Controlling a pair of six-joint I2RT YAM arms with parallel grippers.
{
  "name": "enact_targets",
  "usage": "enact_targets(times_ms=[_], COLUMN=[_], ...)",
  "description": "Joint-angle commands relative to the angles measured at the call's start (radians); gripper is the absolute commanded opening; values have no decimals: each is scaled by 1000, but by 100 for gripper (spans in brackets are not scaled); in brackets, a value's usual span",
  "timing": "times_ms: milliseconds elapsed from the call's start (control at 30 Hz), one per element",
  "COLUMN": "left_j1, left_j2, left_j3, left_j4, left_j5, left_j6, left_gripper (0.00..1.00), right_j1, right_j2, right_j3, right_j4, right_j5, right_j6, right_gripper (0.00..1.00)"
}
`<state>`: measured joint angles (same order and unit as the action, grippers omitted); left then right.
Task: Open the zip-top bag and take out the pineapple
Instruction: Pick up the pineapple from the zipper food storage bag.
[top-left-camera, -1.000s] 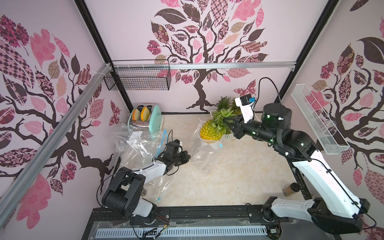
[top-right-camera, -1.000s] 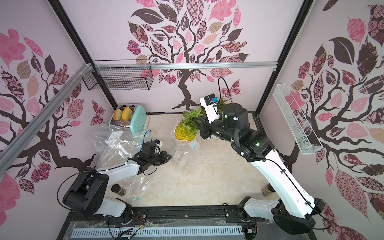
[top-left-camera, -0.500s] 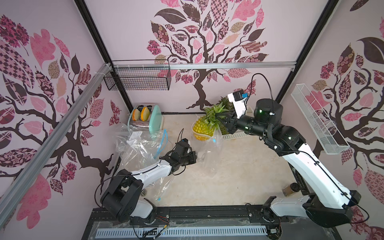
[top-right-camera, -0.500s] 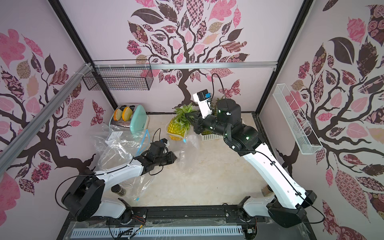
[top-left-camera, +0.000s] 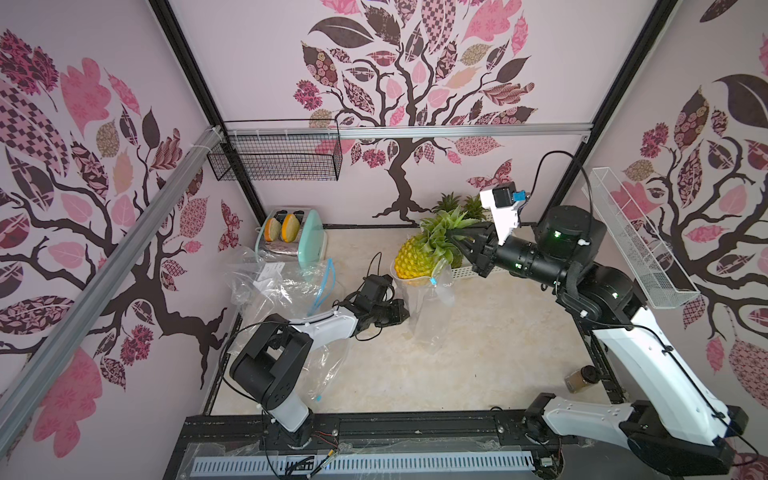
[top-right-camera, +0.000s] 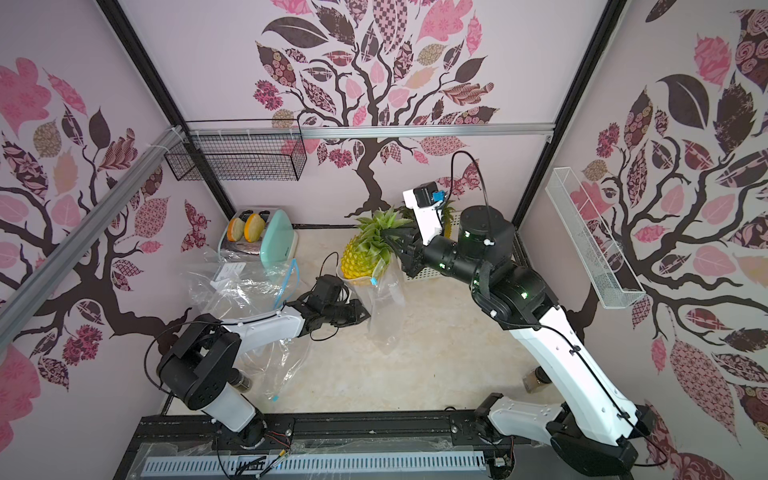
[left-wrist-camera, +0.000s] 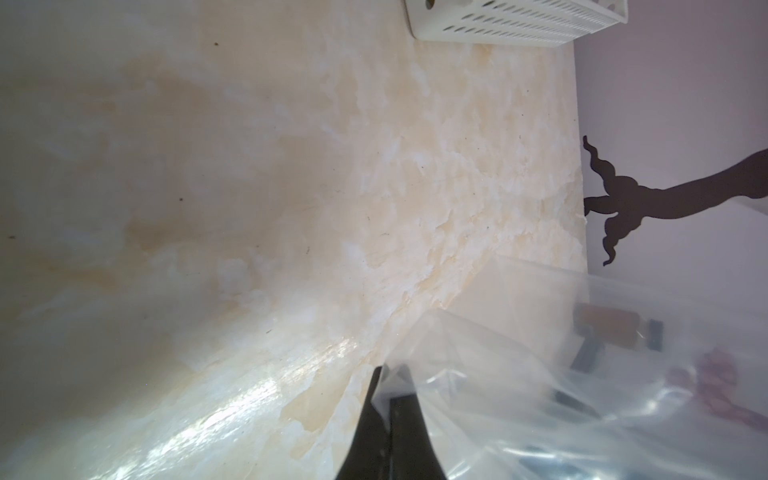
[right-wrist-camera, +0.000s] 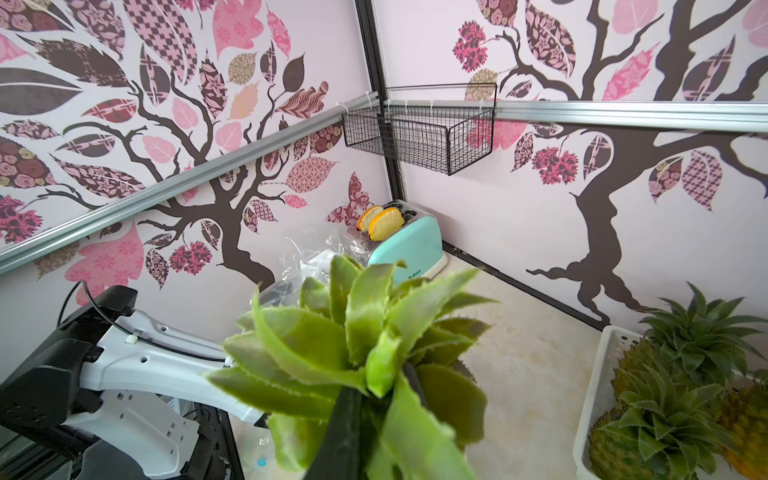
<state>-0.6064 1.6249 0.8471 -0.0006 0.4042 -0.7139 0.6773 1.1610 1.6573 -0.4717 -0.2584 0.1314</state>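
Marble table, toaster, white basket, loose bags

Yellow pineapple, green crown, tilted, raised, base in the mouth of a clear zip-top bag, hanging below it.

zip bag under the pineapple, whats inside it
Only the base of the pineapple is in the bag mouth; the clear part below looks empty. The left gripper pinches its left edge.
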Motion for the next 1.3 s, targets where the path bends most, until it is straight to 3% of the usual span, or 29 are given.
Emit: enact_targets(times_ms=[0, 167, 367, 567, 733, 867, 933, 1033, 1267], left_j1=[-26, -153, -290, -323, -342, -415, -469, -530, -564], left_j2=[-55, -165, -152, -135, -228, -275, -264, -197, 5], left_j3=[-32, -15, -17, -42, -16, 107, 189, 276, 359], left_j4=[-28, -150, -201, -216, -327, -556, -698, -836, -969], left_j5=[30, -73, -121, -115, -134, -265, -401, -539, -697], left_j6=[-9, -8, -43, -55, -11, 71, 107, 131, 178], left_gripper=[0, 0, 0, 0, 0, 0, 0, 0, 0], right_j1=[-5, -4, -5, -5, -5, -5, -5, -5, -7], right_j2=[-63, -51, -17, -3, 13, 33, 52, 72, 70], right_j3=[15, -9, -11, 19, 14, -23, -32, -25, 31], right_j4=[267, 320, 386, 424, 418, 427, 430, 430, 410], right_j5=[-4, 9, 18, 45, 69, 66, 56, 40, 13], right_j6=[15, 23, 25, -12, -38, -35, -33, -29, -33], right_gripper=[0, 0, 0, 0, 0, 0, 0, 0, 0])
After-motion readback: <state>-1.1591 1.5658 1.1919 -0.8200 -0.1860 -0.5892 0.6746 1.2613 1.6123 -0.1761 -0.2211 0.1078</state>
